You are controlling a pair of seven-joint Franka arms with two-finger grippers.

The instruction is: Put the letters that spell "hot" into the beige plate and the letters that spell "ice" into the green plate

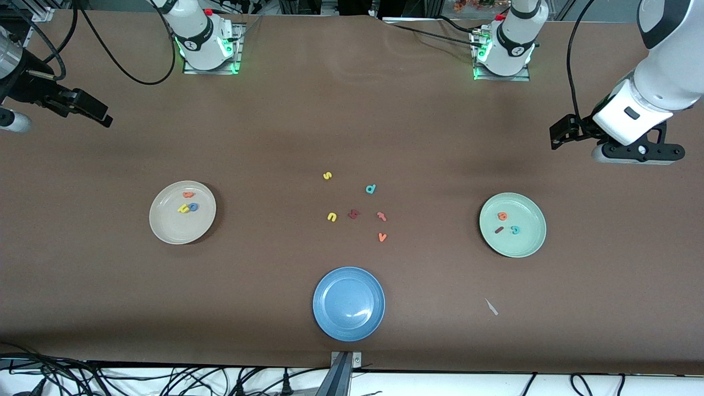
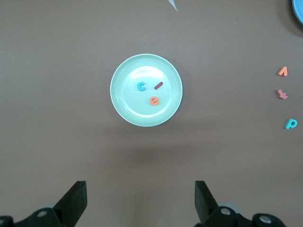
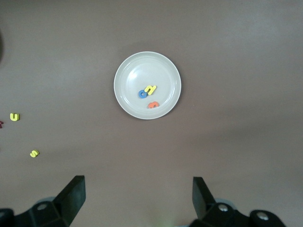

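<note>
The beige plate (image 1: 170,225) lies toward the right arm's end of the table. In it are a yellow "h" (image 1: 182,208), a blue "o" (image 1: 193,207) and an orange letter. Toward the left arm's end, the green plate (image 1: 525,245) holds an orange "e" (image 1: 502,216), a dark red "i" (image 1: 499,230) and a teal "c" (image 1: 515,229). My left gripper (image 2: 138,194) hangs open and empty high above the table, looking down on the green plate (image 2: 128,111). My right gripper (image 3: 137,191) is open and empty too, high up over the beige plate (image 3: 130,75).
An empty blue plate (image 1: 338,297) sits near the front edge. Loose in the table's middle lie a yellow "s" (image 1: 327,175), teal "d" (image 1: 370,189), yellow "u" (image 1: 331,216), dark red letter (image 1: 353,214), pinkish-red hooked letter (image 1: 381,216) and orange "v" (image 1: 382,237).
</note>
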